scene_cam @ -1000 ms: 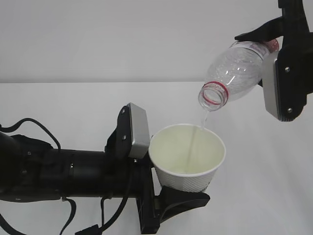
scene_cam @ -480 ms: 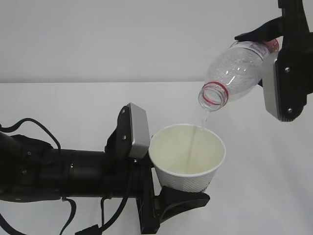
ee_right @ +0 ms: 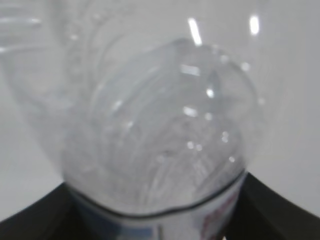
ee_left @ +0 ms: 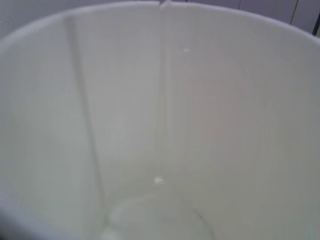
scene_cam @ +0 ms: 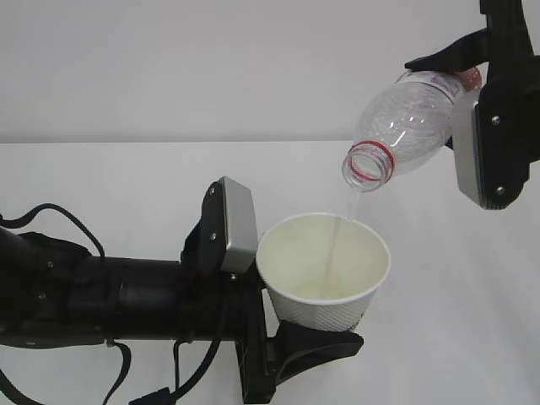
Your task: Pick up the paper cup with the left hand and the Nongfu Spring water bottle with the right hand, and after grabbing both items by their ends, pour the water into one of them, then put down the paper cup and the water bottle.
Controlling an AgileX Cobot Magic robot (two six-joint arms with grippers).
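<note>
Exterior view, right hand: the right hand [scene_cam: 472, 110] is gripping the Nongfu Spring water bottle [scene_cam: 405, 126] by its base end, jaws spread wide around the body, the bottle tilting neck-down and to the left of the pincer

Exterior view, pour: a thin stream of water [scene_cam: 342, 224] is falling from the open mouth with its red neck ring, straight into the paper cup [scene_cam: 323, 272] below and to the left of that pincer

Exterior view, left hand: the left hand [scene_cam: 291, 325] is clamping the cup low on its wall, jaws set well apart around it, the cup standing upright just right of the grey module [scene_cam: 234, 224]

Exterior view, change: over the last second both arms are holding nearly the same pose; the stream is running on, a little thinner, and the cup has shifted only a trace

Left wrist view: the cup's cream inside [ee_left: 160, 125] is filling the frame directly ahead of the pincer; a fine line of water is running down the far wall to a shallow pool at the bottom; the fingers themselves are hidden

Right wrist view: the ribbed clear bottle [ee_right: 155, 140] is sitting right in front of the pincer, black jaw edges showing at both lower corners, label edge just above them; it is looking nearly empty

Meaning for the task: the pour is seemingly nearing its end; righting the bottle and setting both things down is probably coming next
</note>
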